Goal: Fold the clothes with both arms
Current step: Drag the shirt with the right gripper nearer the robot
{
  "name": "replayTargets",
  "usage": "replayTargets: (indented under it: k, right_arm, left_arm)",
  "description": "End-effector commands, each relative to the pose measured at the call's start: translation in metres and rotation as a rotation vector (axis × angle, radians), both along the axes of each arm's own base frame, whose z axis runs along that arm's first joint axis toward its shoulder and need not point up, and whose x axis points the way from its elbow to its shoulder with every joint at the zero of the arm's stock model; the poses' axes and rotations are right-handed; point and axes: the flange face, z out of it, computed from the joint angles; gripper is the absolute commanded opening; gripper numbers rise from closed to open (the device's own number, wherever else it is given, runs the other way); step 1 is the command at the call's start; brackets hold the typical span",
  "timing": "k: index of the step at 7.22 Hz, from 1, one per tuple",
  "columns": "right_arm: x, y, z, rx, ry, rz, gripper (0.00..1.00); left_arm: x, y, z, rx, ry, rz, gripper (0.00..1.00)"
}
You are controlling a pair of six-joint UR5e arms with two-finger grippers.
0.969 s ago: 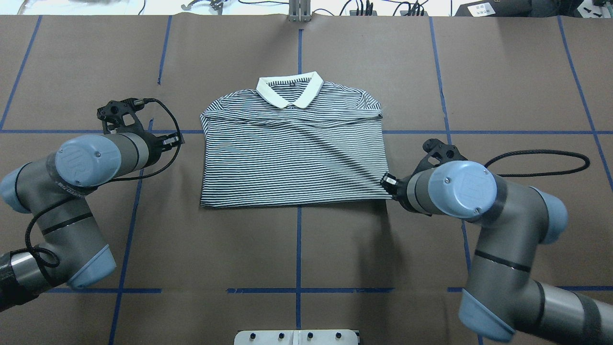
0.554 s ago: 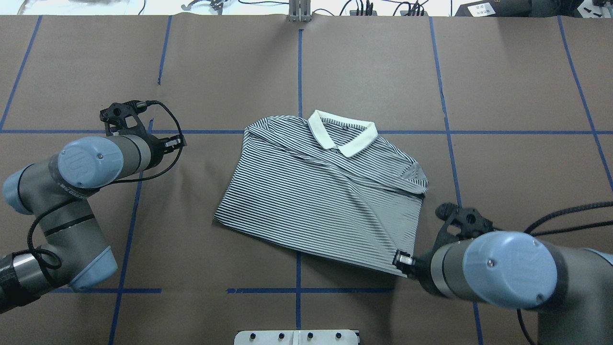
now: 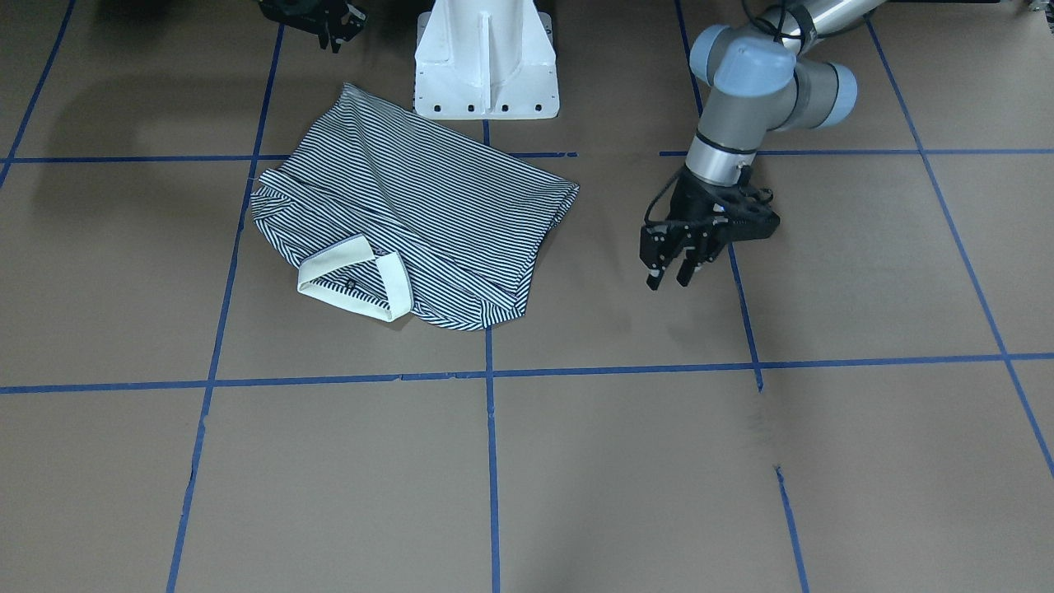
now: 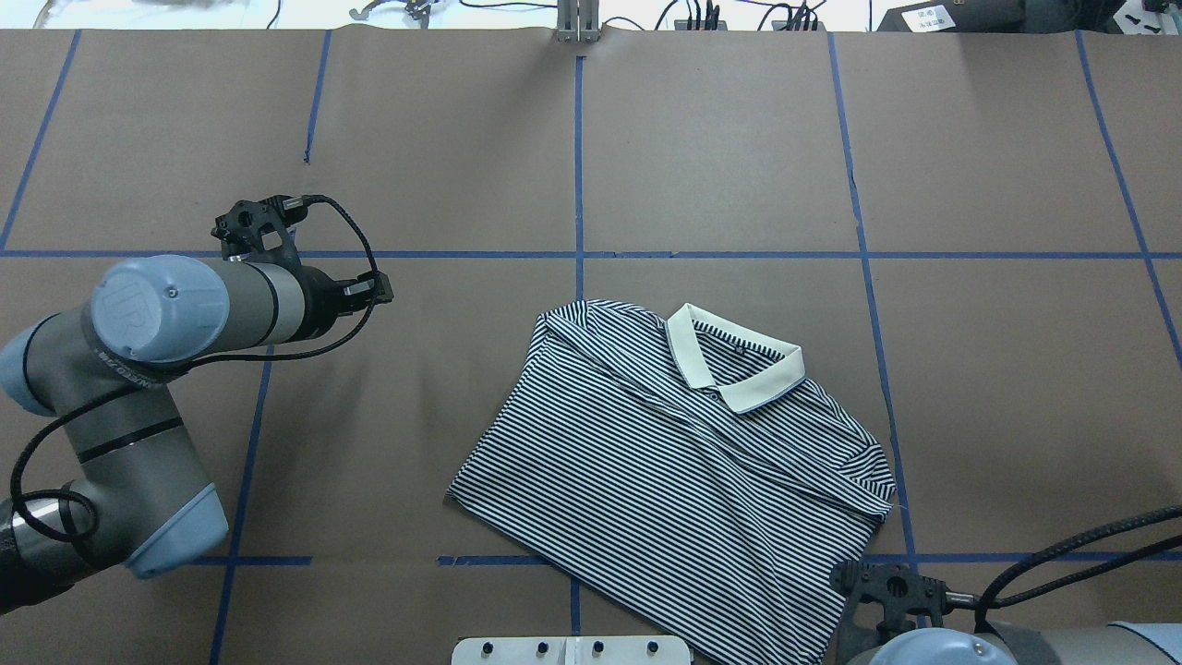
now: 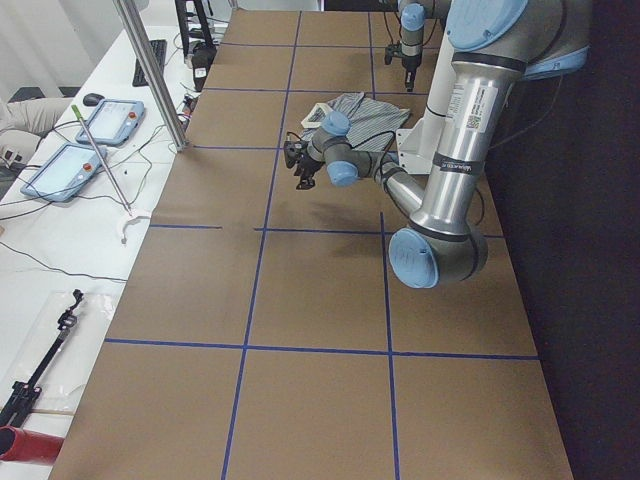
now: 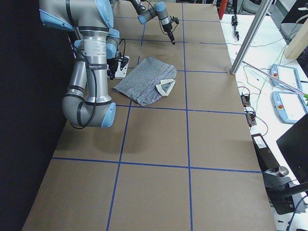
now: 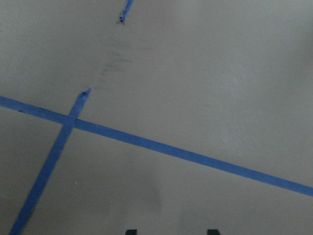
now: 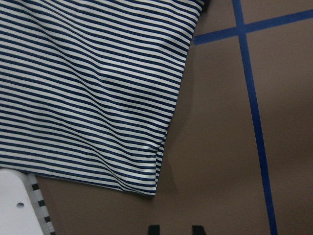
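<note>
Biggest thing first: the table [image 4: 720, 139], covered in brown paper and marked into big squares with blue tape lines [image 4: 578, 166]. Off its far edge sat a white bench [image 5: 60, 230] with two tablets [image 5: 65, 170] and loose wires, plus a metal post [image 5: 150, 70] at the table's rim.

My left arm [image 4: 157, 314] reached in over the left half, black cable [image 4: 342, 231] looping round the wrist. My right arm [image 6: 91, 57] was pulled back close to my body, and in the overhead view the picture's bottom edge cut off the corner of the hem nearest me.

The polo shirt [image 4: 665, 480] lay flat on the table, front up and sleeves tucked in. It made a rough rectangle turned askew to the tape grid, sitting near my side and right of centre. Its near edge ran right up to the white pedestal base [image 3: 486, 58] — touching it, as far as I could tell. The cream collar [image 4: 739, 369] pointed away from me.

My left gripper [image 3: 667, 282] hung over bare paper by a tape crossing, well apart from the shirt, fingers spread and nothing in them. My right gripper [image 8: 175, 230] hovered just beside the hem corner — fingers parted, only table between them.
</note>
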Motion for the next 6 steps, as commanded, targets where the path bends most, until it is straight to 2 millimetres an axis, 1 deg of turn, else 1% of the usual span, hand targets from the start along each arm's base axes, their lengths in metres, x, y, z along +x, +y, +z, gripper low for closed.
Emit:
replayTargets:
  k: [1, 2, 3, 4, 5, 6]
  right_arm:
    - [-0.01, -0.002, -0.004, 0.001, 0.003, 0.006, 1.0]
    - [-0.023, -0.021, -0.006, 0.005, 0.006, 0.057, 1.0]
    - [-0.019, -0.064, -0.018, 0.032, -0.022, 0.162, 1.0]
    - [-0.009, -0.11, -0.031, 0.04, -0.048, 0.264, 1.0]
    - [0.006, -0.155, -0.039, 0.05, -0.06, 0.352, 1.0]
    - [0.014, -0.18, -0.046, 0.054, -0.106, 0.406, 1.0]
  left_arm:
    - [-0.001, 0.04, -0.04, -0.08, 0.135, 0.085, 0.58]
    - [0.02, 0.067, -0.042, -0.124, 0.153, 0.121, 0.59]
    - [0.047, 0.104, -0.044, -0.177, 0.17, 0.143, 0.62]
    - [0.083, 0.143, -0.037, -0.189, 0.098, 0.146, 0.62]
    - [0.099, 0.16, -0.03, -0.209, 0.0, 0.151, 0.62]
    - [0.105, 0.159, -0.037, -0.224, -0.046, 0.148, 0.62]
